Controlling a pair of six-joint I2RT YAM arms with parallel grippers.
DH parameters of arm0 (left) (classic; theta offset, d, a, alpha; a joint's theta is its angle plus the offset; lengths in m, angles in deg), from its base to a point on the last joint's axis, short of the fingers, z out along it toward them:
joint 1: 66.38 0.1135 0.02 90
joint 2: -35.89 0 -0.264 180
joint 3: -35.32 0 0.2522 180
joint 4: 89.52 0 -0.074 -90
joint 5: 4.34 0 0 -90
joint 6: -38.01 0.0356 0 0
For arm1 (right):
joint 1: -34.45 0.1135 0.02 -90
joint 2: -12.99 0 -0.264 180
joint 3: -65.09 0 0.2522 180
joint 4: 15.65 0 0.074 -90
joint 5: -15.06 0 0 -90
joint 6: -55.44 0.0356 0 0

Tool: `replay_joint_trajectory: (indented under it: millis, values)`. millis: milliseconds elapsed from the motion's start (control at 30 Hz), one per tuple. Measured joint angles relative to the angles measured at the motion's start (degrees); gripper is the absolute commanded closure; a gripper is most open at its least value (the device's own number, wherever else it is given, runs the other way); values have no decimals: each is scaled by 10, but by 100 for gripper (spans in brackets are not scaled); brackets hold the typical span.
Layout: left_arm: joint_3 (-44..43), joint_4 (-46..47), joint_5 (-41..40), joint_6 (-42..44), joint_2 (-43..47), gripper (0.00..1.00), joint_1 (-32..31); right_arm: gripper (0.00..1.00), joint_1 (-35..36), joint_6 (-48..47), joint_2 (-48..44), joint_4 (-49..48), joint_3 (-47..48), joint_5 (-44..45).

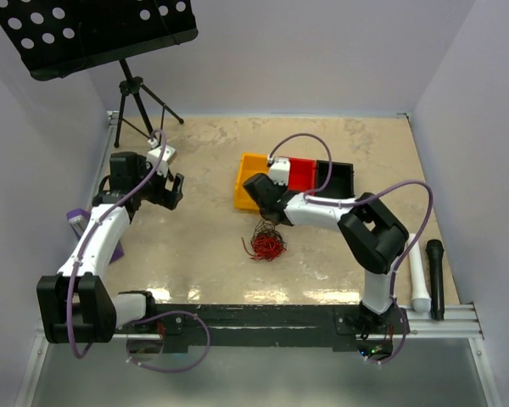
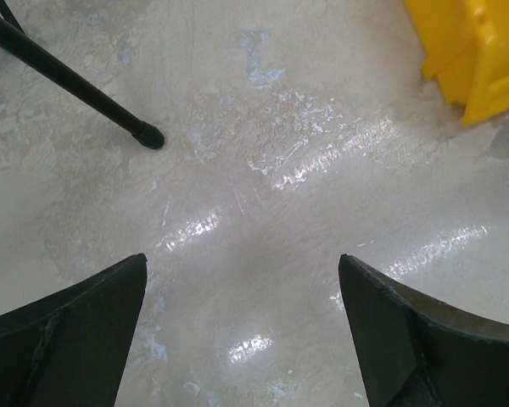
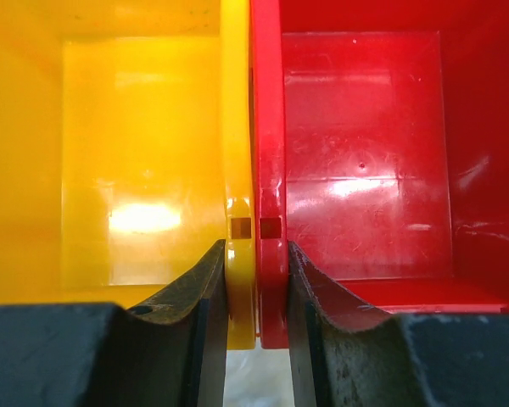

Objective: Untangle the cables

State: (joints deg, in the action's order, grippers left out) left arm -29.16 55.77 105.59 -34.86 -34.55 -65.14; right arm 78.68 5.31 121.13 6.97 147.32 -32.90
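The cables (image 1: 265,244) lie tangled on the table (image 1: 195,254) just before the yellow bin (image 3: 136,153), whose wall and that of the red bin (image 3: 365,153) the right fingers (image 3: 205,292) pinch together, while the left fingers (image 2: 85,331) stand wide open, holding nothing.

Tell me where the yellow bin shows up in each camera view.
Top external: yellow bin at centre, left of the red bin.
Left wrist: top right corner.
Right wrist: fills the left half, wall to wall with the red bin.
Shared landmark: the red bin, top and right wrist only.
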Motion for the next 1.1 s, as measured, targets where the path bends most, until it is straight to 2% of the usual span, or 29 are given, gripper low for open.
replay_joint_trajectory:
  millis: [133,433,500,633,833,933,1100]
  values:
    - [0,-12,0,0,24,0,0,84,59,26,3,-10,-16,24]
    - [0,-28,0,1,57,0,0,81,116,71,21,-14,-12,78]
    - [0,-33,0,1,61,0,0,76,130,81,28,-7,-1,84]
    - [0,-42,0,5,66,0,0,55,148,94,34,10,16,79]
    - [0,-50,8,11,66,0,0,34,152,117,21,23,12,57]
    - [0,-56,21,18,68,0,0,31,153,119,-24,30,-21,47]
    - [0,-83,57,39,70,0,-10,31,163,130,-161,34,-105,32]
